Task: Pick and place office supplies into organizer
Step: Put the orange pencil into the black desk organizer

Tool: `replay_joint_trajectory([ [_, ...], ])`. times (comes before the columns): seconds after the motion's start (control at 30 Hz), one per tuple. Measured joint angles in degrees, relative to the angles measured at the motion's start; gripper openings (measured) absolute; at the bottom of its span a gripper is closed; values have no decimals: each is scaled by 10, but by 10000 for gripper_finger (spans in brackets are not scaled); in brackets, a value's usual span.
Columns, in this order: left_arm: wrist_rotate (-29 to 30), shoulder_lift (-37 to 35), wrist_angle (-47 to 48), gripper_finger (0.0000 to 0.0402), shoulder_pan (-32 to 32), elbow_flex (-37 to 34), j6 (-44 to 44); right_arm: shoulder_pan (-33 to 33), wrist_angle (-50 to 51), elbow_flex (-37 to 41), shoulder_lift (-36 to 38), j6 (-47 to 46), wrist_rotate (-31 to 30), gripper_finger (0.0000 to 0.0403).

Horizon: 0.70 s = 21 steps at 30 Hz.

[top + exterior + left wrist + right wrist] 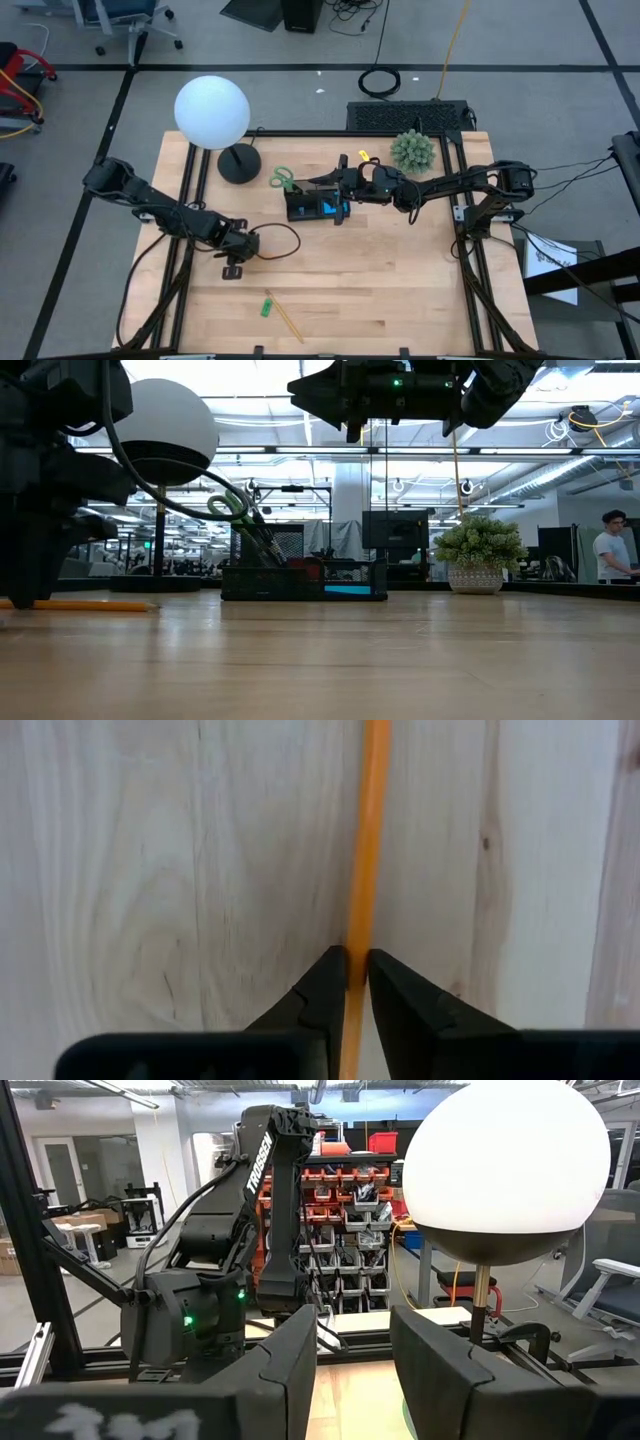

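Two arms at work over the wooden table (400, 290). Left gripper (358, 982) low at the left-centre, fingers narrowly parted astride the orange pencil (366, 840), which lies flat on the wood; whether they press it, cannot tell. Pencil's long axis runs straight ahead between the fingers. Right gripper (352, 1345) hangs above the organizer (317, 207) at table centre, fingers apart, nothing between them. Bare wood stretches along the near edge, apart from a yellow pencil (289, 320) and green piece (267, 305).

lamp (212, 112) back-left | plant (412, 151) back-right | person (612, 552) in background
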State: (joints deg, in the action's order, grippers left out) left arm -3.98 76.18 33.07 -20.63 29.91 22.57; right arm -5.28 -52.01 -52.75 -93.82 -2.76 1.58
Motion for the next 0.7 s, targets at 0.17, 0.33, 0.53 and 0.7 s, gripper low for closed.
replay_joint_trajectory([
  [0.17,-12,11,10,56,5,2,20,0,0,0,0,0,0,118],
  [0.33,-18,28,12,56,5,6,11,0,0,0,0,0,0,118],
  [0.53,-35,26,11,56,11,6,4,0,0,0,0,0,0,118],
  [0.7,-44,26,18,56,13,10,1,0,0,0,0,0,0,118],
])
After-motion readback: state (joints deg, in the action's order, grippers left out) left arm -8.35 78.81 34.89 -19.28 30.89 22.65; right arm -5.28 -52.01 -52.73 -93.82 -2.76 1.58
